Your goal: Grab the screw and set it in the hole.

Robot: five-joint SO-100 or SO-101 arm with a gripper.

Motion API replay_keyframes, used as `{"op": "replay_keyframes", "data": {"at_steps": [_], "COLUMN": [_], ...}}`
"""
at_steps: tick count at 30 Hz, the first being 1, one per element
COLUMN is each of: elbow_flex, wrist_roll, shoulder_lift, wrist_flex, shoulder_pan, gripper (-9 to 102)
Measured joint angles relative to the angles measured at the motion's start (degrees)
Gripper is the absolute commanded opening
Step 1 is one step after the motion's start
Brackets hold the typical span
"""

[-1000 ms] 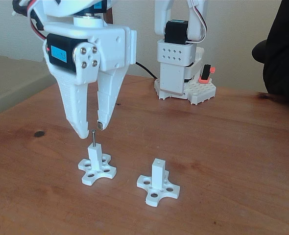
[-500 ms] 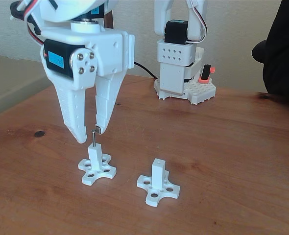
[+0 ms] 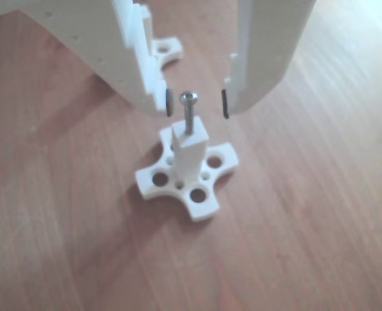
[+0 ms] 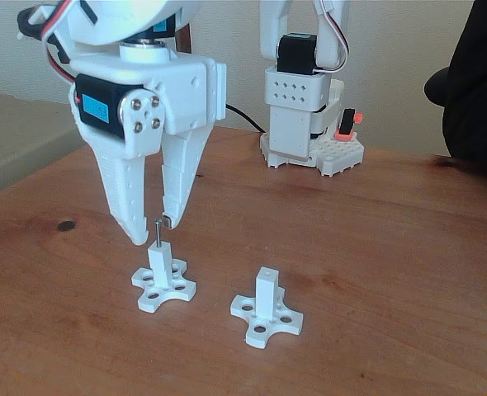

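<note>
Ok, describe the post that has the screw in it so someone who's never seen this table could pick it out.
On the wooden table, look under the open white gripper at the left of the fixed view. There stands a square white post on a cross-shaped foot. Unlike the bare post to its right, a thin dark screw sticks up from its top.

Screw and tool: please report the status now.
Tool open, fingers either side of the screw head, not touching. Screw upright in the left post's hole. Second post empty, to the right in the fixed view. Nothing in the way.
</note>
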Motion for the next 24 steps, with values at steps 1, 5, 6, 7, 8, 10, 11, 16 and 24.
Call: {"op": "replay_keyframes", "data": {"at_steps": [1, 5, 6, 7, 8, 10, 11, 16, 24], "elbow_flex": [0.0, 0.0, 0.0, 0.0, 0.0, 0.0, 0.0, 0.0, 0.0], "wrist_roll": [0.0, 0.0, 0.0, 0.0, 0.0, 0.0, 0.0, 0.0, 0.0], "shoulder_lift": [0.0, 0.0, 0.0, 0.0, 0.0, 0.0, 0.0, 0.0, 0.0], "wrist_flex": [0.0, 0.0, 0.0, 0.0, 0.0, 0.0, 0.0, 0.0, 0.0], "shoulder_pan": [0.2, 0.8, 0.9, 1.0, 1.1, 1.1, 1.1, 1.1, 0.6], "gripper": [10, 10, 10, 10, 10, 10, 10, 10, 10]}}
